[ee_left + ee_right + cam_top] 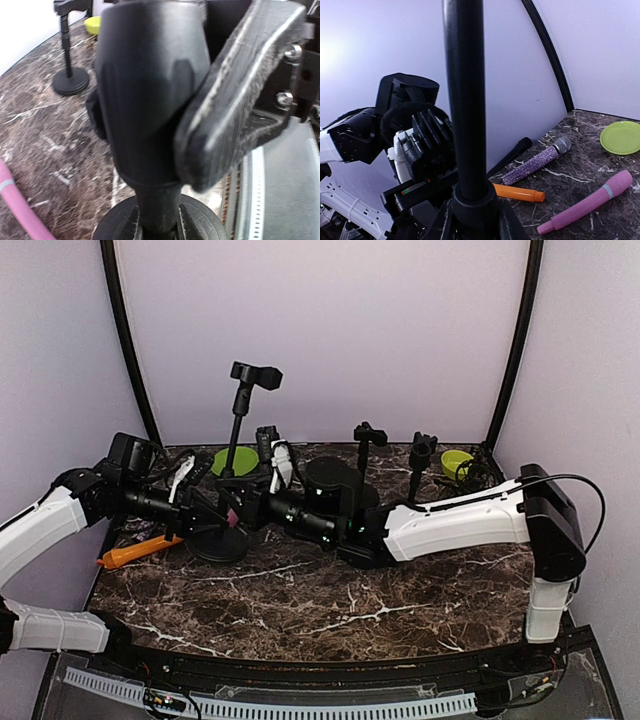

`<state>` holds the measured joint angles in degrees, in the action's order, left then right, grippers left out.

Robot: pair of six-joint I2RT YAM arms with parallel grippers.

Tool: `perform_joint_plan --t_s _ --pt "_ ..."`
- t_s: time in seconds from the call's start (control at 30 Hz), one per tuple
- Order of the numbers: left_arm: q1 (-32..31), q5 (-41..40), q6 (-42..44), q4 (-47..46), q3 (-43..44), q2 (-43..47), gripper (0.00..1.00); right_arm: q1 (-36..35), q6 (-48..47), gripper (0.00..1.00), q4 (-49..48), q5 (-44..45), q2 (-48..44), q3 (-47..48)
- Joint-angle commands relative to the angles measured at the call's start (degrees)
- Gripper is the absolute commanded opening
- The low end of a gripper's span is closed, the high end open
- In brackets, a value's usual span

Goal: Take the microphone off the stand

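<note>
A black stand [238,440] rises from a round base [220,543] at the left middle of the table. The clip [256,375] at its top looks bare, and no microphone shows in it. My left gripper [213,517] comes in from the left, shut on the stand's post [157,200] well above the base [212,225]. My right gripper [248,510] comes in from the right. Its jaws press both sides of the collar [472,205] under the thin pole [465,100]. In the left wrist view my left gripper [157,220] sits under a big blurred black shape.
Loose microphones lie left of the base: orange [517,192], purple glitter [535,165] and black [512,152], with a pink one behind the stand. A green plate [235,458] is behind the stand. Two more stands [368,435] [420,452] and a yellow-green bowl [455,462] are at the back right.
</note>
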<state>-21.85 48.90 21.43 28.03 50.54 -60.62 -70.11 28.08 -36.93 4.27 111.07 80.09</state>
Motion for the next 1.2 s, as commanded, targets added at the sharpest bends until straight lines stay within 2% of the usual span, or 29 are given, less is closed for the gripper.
perform_joint_plan --t_s 0.0,0.23,0.4,0.6,0.63,0.67,0.8,0.87,0.93,0.97,1.03,1.1,1.17 --pt "-0.47 14.04 -2.26 -1.92 3.72 1.02 0.00 0.51 3.56 0.00 -15.78 -14.58 -3.92 -2.12" --pt "-0.69 26.36 -7.25 -0.79 4.76 0.29 0.00 1.73 13.36 0.00 -32.43 -34.99 -2.55 -2.93" --pt "-0.79 28.91 -7.60 0.99 5.52 0.15 0.00 2.16 20.39 0.00 -38.48 -45.17 -0.04 0.14" --pt "-0.83 28.44 -7.33 0.98 5.64 0.28 0.00 2.34 23.35 0.00 -39.26 -48.68 0.52 1.11" --pt "-0.77 28.22 -7.29 0.89 5.66 0.24 0.00 2.42 23.94 0.02 -39.77 -48.62 0.58 0.97" --pt "-0.80 27.83 -7.20 0.75 5.74 0.24 0.00 2.57 24.58 0.09 -40.06 -47.97 0.68 0.82" --pt "-0.79 23.70 -6.75 -0.96 5.68 0.81 0.00 3.26 23.11 0.59 -35.15 -37.07 -1.28 -2.22" --pt "-0.80 20.67 -6.55 -2.40 5.68 1.36 0.00 2.98 17.38 0.68 -26.58 -27.50 -4.71 -5.13" --pt "-0.77 18.15 -5.70 -3.14 6.06 1.95 0.00 2.04 11.76 0.81 -15.38 -17.05 -8.50 -6.75" --pt "-0.74 16.74 -5.25 -3.26 6.31 2.06 0.00 1.56 8.76 0.84 -9.37 -12.40 -9.75 -6.95" --pt "-0.79 14.55 -3.61 -2.75 7.09 2.02 0.00 0.18 5.50 0.86 -3.22 -4.12 -11.59 -7.22" --pt "-0.80 12.60 -2.71 -2.78 7.41 1.92 0.00 -1.04 2.71 0.84 5.19 5.62 -12.06 -4.72" --pt "-0.82 11.60 -2.59 -3.34 7.31 1.83 0.00 -2.20 0.64 0.80 12.01 11.55 -11.32 -1.33"
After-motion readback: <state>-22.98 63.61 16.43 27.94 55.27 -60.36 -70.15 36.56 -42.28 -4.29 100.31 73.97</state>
